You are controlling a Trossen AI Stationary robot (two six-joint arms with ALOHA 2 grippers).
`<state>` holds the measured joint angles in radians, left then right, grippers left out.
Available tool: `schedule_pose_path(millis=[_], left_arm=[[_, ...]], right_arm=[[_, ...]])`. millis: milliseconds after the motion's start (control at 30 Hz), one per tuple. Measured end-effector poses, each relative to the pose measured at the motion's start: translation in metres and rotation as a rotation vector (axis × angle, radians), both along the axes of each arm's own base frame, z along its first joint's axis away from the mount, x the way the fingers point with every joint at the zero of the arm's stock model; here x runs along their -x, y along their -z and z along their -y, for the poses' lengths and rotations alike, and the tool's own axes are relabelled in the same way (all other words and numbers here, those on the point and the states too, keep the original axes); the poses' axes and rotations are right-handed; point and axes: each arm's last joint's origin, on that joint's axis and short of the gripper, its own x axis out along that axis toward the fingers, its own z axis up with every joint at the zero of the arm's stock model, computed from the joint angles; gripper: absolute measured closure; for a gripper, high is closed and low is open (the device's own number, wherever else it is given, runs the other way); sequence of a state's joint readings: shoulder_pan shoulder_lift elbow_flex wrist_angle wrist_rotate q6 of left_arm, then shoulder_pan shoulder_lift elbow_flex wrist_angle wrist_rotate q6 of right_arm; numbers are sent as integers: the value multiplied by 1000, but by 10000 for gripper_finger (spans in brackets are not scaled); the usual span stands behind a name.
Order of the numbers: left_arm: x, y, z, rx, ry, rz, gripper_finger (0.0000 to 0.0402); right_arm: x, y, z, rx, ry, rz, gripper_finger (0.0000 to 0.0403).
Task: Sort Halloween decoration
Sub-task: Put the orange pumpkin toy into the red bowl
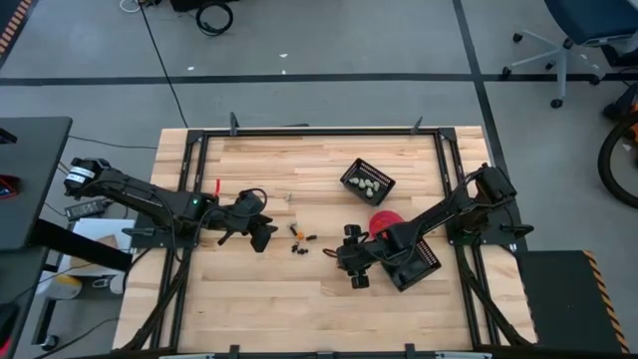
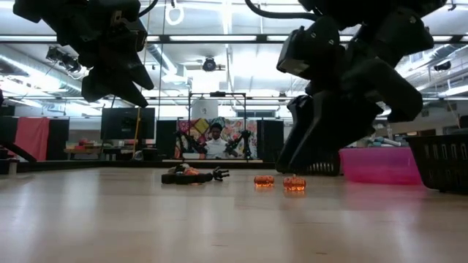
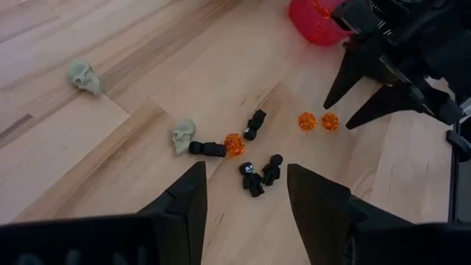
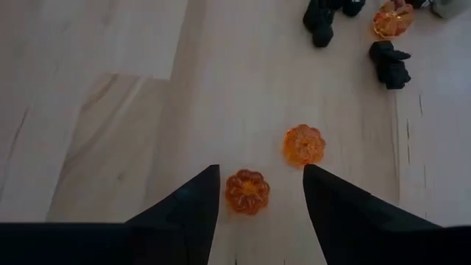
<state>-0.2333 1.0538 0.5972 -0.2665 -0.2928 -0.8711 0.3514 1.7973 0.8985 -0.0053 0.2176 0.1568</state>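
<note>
Right gripper [image 4: 257, 213] hangs over the table [image 1: 299, 299] with fingers spread – empty, two orange pumpkins [image 4: 304, 144] at its tips. At 9 o'clock from it, black figures [image 3: 252, 179] and pale skulls [image 3: 182, 136] lie scattered mid-table. Left gripper [image 3: 246, 202] hovers over these, likewise released. Basket [image 1: 367, 180] at 12 o'clock holds skulls; pink bowl [image 1: 385, 220] just beside the right arm.

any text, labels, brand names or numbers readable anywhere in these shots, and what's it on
None can be read.
The white label on the left arm's base is too small to make out.
The colourful panel in the room behind the table shows no legible words.
The trinkets, pink bowl and baskets carry no visible lettering.
</note>
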Motion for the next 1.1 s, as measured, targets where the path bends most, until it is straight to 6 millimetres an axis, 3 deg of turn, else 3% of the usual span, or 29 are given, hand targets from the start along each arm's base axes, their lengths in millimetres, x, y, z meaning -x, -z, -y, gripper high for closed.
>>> schedule_pose_path(millis=[467,1100], left_arm=[[0,0,0,1,1,0,239],[0,0,0,5,-2,0,239]], right_arm=[[10,13,3,-20,4,41,204],[9,12,1,-33,-62,53,204]])
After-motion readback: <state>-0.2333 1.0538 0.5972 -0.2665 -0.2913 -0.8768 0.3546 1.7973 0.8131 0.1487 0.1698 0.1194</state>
